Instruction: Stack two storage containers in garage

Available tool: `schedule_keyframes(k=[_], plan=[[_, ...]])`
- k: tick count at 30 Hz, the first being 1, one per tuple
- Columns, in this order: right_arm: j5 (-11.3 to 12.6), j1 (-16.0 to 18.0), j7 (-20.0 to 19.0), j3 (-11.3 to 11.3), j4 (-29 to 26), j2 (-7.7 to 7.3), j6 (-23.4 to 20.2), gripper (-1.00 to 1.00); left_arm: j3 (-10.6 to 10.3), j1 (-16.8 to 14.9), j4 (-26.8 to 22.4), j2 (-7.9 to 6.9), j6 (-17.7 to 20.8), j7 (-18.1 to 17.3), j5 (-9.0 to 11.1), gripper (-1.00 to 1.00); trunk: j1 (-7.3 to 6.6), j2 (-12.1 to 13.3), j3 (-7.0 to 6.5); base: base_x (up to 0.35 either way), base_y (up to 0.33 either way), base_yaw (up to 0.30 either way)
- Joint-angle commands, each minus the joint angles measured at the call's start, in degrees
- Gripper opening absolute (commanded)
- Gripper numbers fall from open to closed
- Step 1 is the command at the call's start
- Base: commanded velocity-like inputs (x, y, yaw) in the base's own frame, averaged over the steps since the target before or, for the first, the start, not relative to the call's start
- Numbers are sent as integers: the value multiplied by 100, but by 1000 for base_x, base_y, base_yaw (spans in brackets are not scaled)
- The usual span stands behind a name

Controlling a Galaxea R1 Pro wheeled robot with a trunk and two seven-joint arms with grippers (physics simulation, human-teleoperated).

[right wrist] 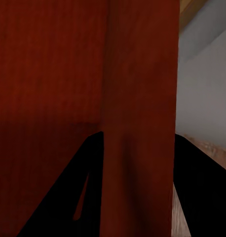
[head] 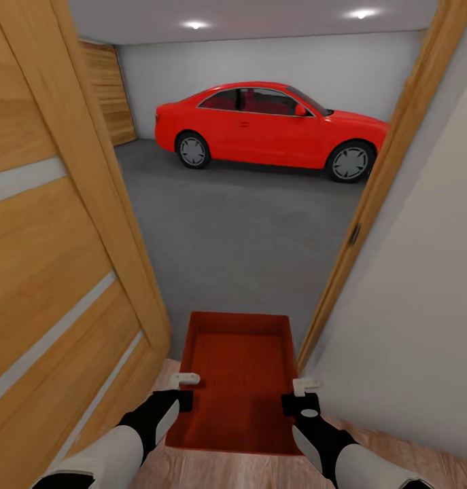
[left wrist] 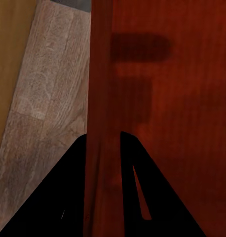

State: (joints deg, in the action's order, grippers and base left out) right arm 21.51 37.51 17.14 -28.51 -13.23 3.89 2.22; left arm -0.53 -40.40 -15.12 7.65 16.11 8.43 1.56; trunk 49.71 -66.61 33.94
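No labels, brands or writing readable anywhere: car w/o visible plate, container plain.

I've got one storage container (head: 241, 380) held out in front of me, right at the doorway, far end over the garage floor (head: 240, 231), near end over light wood planks (head: 213, 472). Left gripper (head: 186, 388) pinches the container's left wall; left wrist view shows the wall running between the two dark fingers (left wrist: 54, 197). Right gripper (head: 302, 396) pinches the right wall, same way; its fingers (right wrist: 68, 192) straddle the wall in right wrist view.

Open orange-wood door (head: 49, 258) w/ pale horizontal slits on my left, wood door frame (head: 376, 183) and white wall (head: 410, 319) on my right. Red car (head: 270, 129) parked across the far side of the garage, grey concrete between it and me.

Hard to make out: container's near edge is cut off behind my forearms; car's front partly hidden by the door frame. Wrist views dark & close, but some surface detail shows.
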Motion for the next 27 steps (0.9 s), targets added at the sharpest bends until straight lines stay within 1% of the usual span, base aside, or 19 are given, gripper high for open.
schedule_keyframes(k=[1, 15, 19, 27], plan=[[178, 1, 53, -146, 31, -7, -4, -100, -29, -3, -71, 0, 31, 62, -148, -100, 1, -3, 5, 145, 260, -1], [178, 1, 52, -152, 31, -11, -10, -100, -34, -3, -79, 8, 24, 62, -153, -100, 1, -3, 5, 161, 266, 0], [178, 1, 56, -152, 31, -12, -10, -100, -34, -3, -79, 8, 24, 62, -152, -100, 1, -3, 5, 61, 67, -48], [178, 1, 55, -149, 31, -11, -11, -100, -33, -3, -71, 8, 24, 63, -150, -100, 1, -3, 5, 5, 5, -214]])
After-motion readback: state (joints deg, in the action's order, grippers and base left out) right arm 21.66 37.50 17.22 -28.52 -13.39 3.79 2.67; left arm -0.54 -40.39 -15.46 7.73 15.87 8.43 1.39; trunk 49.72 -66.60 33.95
